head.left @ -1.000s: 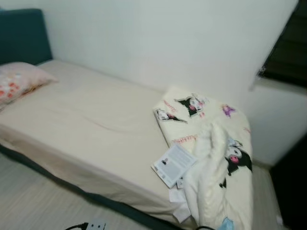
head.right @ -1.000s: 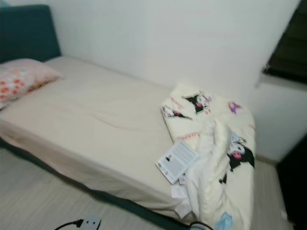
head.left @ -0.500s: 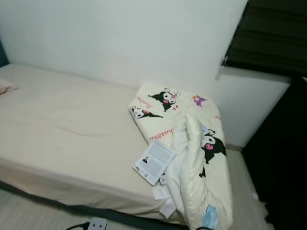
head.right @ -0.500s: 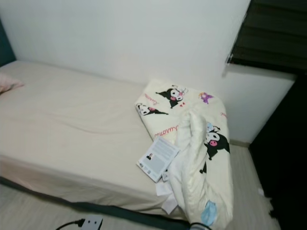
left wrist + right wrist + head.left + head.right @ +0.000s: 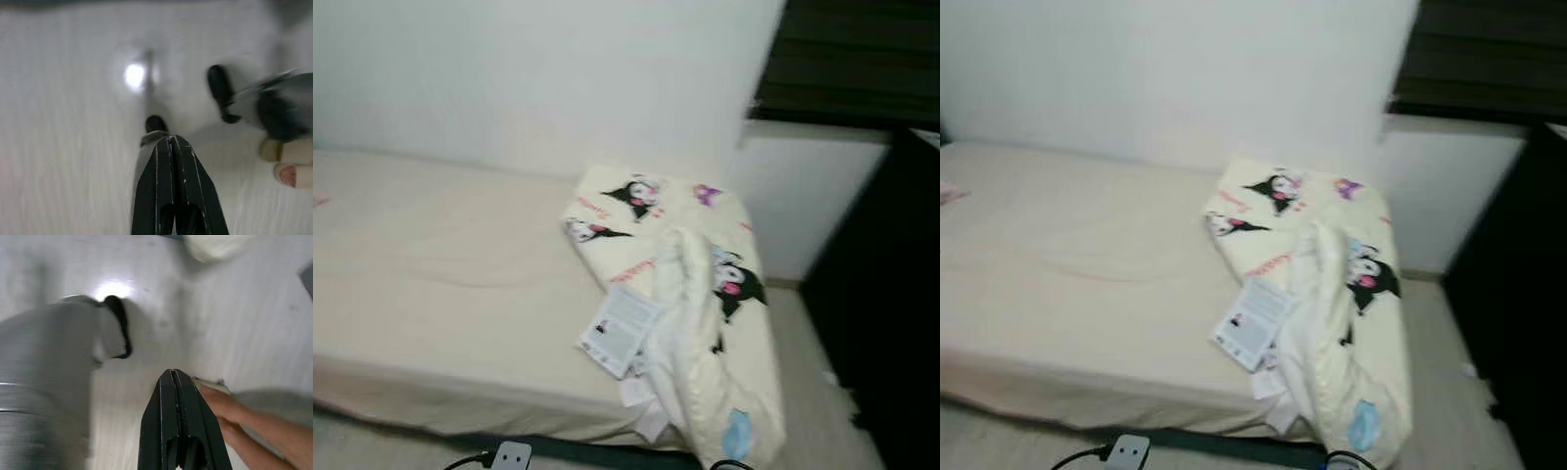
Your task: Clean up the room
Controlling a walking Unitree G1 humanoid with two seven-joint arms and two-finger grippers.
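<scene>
While over bare floor (image 5: pixel 58 147), both claws pressed closed, empty.

No text can be read: the red lettering on the blanket (image 5: pixel 690 294) and the booklet's (image 5: pixel 620 329) print are too blurred

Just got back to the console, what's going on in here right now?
Nothing is being handled yet. The robot faces a bed with a cream sheet. At its foot lies a crumpled cream blanket printed with black cartoon characters, with a white printed booklet at its edge. Left gripper and right gripper hang shut above the floor, beside a person's bare foot.
</scene>
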